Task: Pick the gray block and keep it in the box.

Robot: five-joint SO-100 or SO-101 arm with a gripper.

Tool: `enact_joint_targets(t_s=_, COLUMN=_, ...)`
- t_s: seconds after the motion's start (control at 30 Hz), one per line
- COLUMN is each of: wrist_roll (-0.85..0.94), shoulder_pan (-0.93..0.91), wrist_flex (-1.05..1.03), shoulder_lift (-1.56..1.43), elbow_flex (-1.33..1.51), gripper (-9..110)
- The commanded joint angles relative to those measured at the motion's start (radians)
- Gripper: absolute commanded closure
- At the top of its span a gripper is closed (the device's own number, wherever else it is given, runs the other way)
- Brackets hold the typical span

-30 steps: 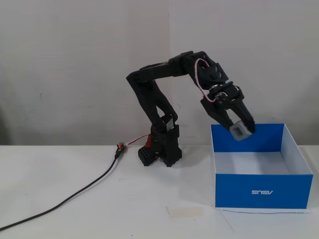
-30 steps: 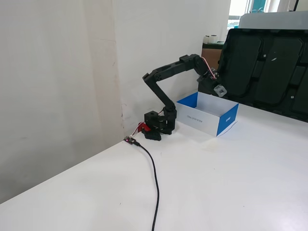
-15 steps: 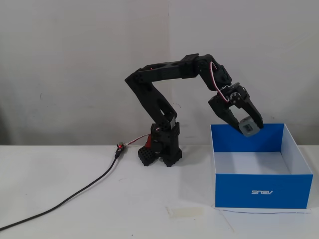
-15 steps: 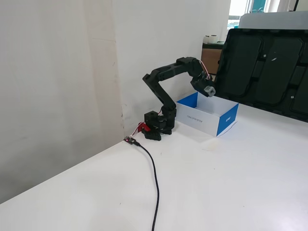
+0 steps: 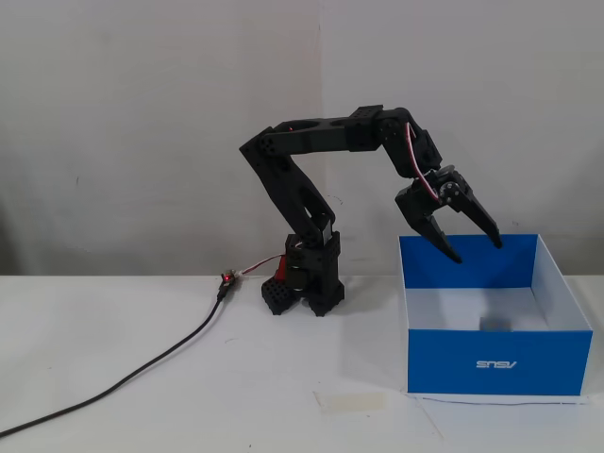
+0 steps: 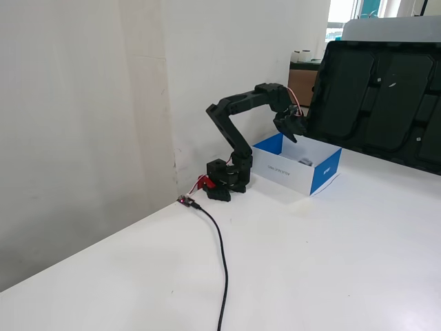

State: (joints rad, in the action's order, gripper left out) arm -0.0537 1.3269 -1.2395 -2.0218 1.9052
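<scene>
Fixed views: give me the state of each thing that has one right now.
tool: open, empty, above the box.
gray block: released, inside the box near its front wall.
box: open-topped, upright on the table.
cable: lying slack on the table.

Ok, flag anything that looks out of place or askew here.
Nothing stands out. The gray block lies inside the box, the end effector hangs open above it, and the cable trails loosely across the table.
</scene>
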Motion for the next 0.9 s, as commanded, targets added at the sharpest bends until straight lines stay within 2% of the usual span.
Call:
enact_joint_targets(t_s=0.0, wrist_roll=0.026, shoulder_pan=0.005, wrist_flex=-0.02, shoulder_lift=-0.003, elbow_flex=-0.041, gripper=91)
enact_joint_targets(t_s=0.1, wrist_roll=0.038, shoulder_pan=-0.012, wrist_flex=-0.037, shoulder_lift=-0.011, elbow_flex=-0.041, gripper=99)
enact_joint_targets(t_s=0.33, wrist_roll=0.161, shoulder_pan=-0.16, wrist_flex=-0.13, shoulder_lift=-0.061, elbow_flex=-0.035, gripper=100)
enact_joint_targets(t_s=0.6, wrist_roll=0.391, shoulder_pan=-0.5, wrist_flex=-0.161, shoulder_lift=-0.181, elbow_flex=0.044, gripper=101)
enact_joint_targets(t_s=0.87, wrist_roll=0.439, shoulder_pan=-0.842, wrist_flex=-0.071, shoulder_lift=-0.245, elbow_flex=0.123, gripper=101)
